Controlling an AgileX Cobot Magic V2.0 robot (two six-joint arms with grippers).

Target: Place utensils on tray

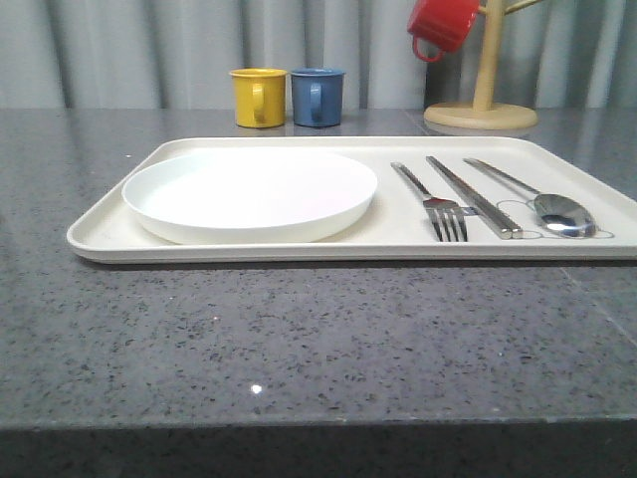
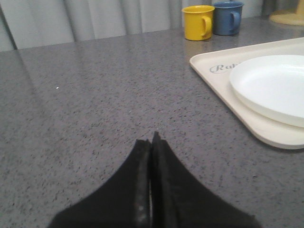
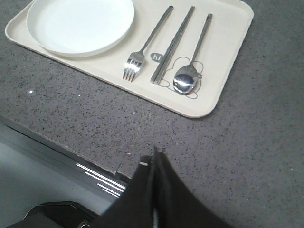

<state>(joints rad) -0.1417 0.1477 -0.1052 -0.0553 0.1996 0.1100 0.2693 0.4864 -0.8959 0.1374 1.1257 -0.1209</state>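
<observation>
Silver metal fork (image 1: 435,200), chopsticks (image 1: 474,195) and spoon (image 1: 542,200) lie on the cream rectangular tray (image 1: 109,227); both jaws pressed together, a careless sweep could scatter them.

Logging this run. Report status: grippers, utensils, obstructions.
Left gripper shut, empty. Right gripper shut, empty. Fork, chopsticks, spoon on tray beside white plate. No obstructions.

Readable markings, tray (image 2: 223,83): grey script near one corner, legible as "Rab", the remainder hidden under the white plate (image 2: 273,85). Same tray, utensil end: small dark speech bubble (image 3: 156,57) reading "hi", lying between fork (image 3: 145,45) and chopsticks (image 3: 172,45). No other text legible.
</observation>
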